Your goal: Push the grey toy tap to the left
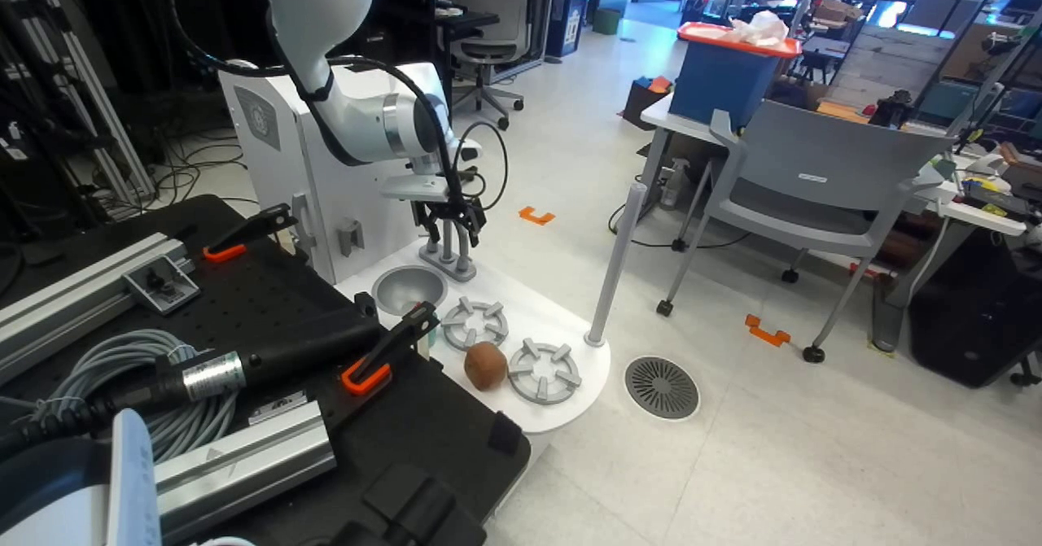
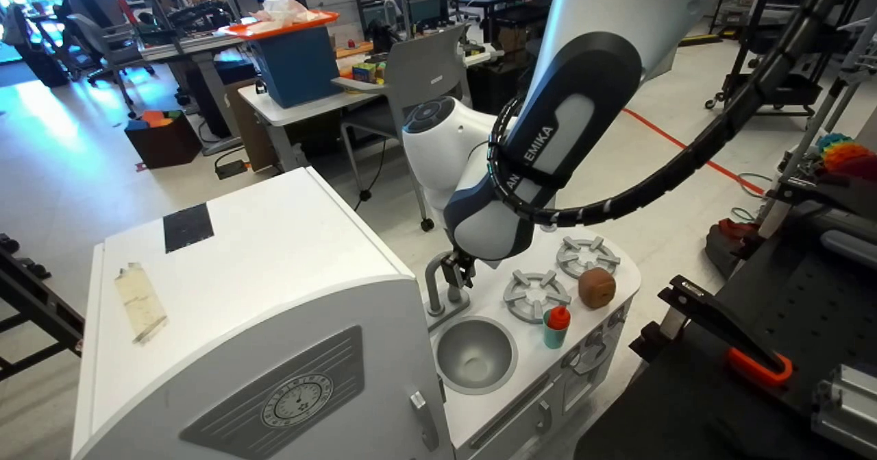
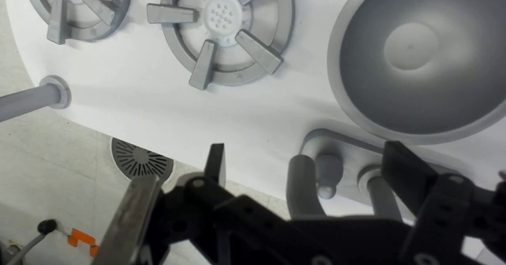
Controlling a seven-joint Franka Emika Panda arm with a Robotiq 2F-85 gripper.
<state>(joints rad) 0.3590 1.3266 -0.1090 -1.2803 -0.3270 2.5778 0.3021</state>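
One gripper [image 3: 305, 156], jaws wide apart, gripping nothing; between them, part of one grey toy tap [image 3: 301, 182], just beside one basin [image 3: 395, 79]. On table [image 3: 130, 87]: two burners [image 3: 222, 16], one brown ball [image 2: 597, 288]. Readable on arm [image 2: 538, 148] in an exterior view: "EMIKA".

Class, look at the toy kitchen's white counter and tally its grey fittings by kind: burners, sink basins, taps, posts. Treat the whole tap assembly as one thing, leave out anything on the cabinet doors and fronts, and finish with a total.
Burners: 2
Sink basin: 1
Tap: 1
Post: 1
Total: 5
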